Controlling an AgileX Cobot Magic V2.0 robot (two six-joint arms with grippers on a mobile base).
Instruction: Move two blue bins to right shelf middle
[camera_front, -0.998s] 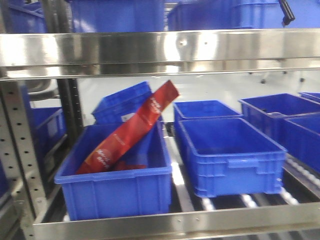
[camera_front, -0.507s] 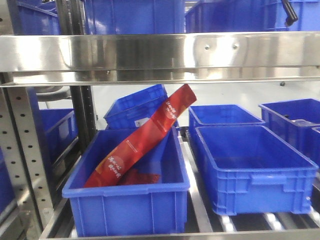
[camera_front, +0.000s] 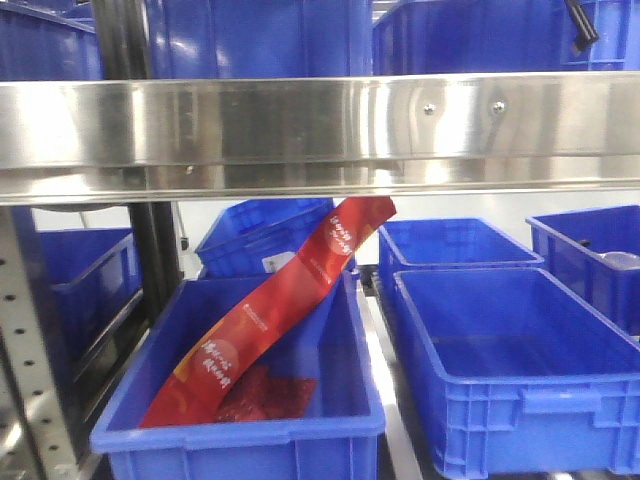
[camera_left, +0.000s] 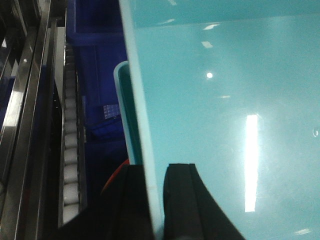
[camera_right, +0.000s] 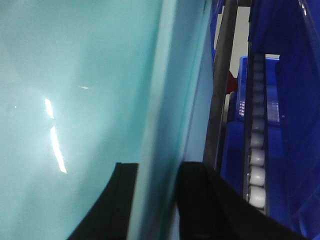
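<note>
In the left wrist view my left gripper (camera_left: 154, 200) is shut on the thin upright wall of a bin (camera_left: 225, 100), which looks pale teal there and fills the right of the frame. In the right wrist view my right gripper (camera_right: 157, 200) grips the opposite wall of a bin (camera_right: 75, 90), one finger on each side. In the front view, blue bins (camera_front: 470, 35) show above the steel shelf rail (camera_front: 320, 130). A black arm part (camera_front: 578, 22) crosses the top right corner there. I cannot tell which of these bins is the held one.
Under the rail, a blue bin (camera_front: 240, 440) holds a long red packet (camera_front: 270, 310) leaning on its back edge. An empty blue bin (camera_front: 520, 370) sits to its right, with more bins behind. A perforated steel upright (camera_front: 35, 350) stands at left. Roller tracks (camera_left: 70, 150) line the shelves.
The front view has closed in on the shelf. The rail now sits lower and larger in frame, and the bins below it appear bigger and nearer.
</note>
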